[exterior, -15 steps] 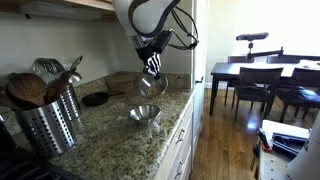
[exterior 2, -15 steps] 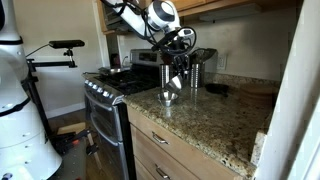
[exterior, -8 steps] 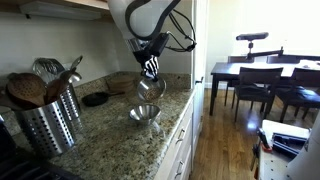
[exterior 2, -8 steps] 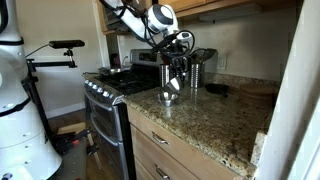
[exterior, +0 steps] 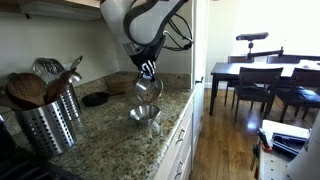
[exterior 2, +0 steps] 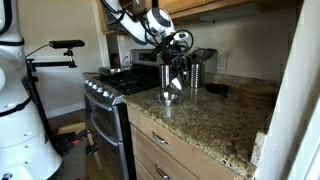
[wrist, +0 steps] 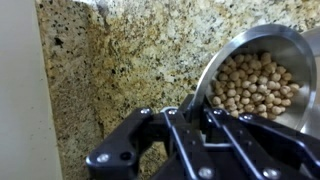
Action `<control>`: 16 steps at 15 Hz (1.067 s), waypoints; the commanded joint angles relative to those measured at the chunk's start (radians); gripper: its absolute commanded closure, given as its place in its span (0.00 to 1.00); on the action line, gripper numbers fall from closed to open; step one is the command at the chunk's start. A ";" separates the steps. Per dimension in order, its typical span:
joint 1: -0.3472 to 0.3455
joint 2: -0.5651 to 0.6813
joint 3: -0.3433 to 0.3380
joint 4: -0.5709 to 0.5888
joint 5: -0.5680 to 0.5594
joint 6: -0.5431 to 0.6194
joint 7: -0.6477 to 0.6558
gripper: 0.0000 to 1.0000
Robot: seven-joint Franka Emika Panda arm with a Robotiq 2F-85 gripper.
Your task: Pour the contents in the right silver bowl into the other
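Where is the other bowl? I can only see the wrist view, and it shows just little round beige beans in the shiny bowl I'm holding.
Observer: The second round silver metal bowl sits on the speckled granite countertop, almost straight under the held round silver metal bowl.
Operator: Are the two bowls touching?
Observer: No. In an exterior view a narrow gap shows between them, so yours hangs in the air above it.
Operator: What else is close by?
Observer: A perforated silver metal utensil holder full of wooden spoons stands further along the countertop, well apart from both bowls.
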 commanded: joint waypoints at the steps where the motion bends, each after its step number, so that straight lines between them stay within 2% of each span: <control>1: 0.023 0.009 0.001 0.019 -0.067 -0.023 0.073 0.94; 16: 0.056 -0.020 0.022 -0.013 -0.206 -0.030 0.237 0.94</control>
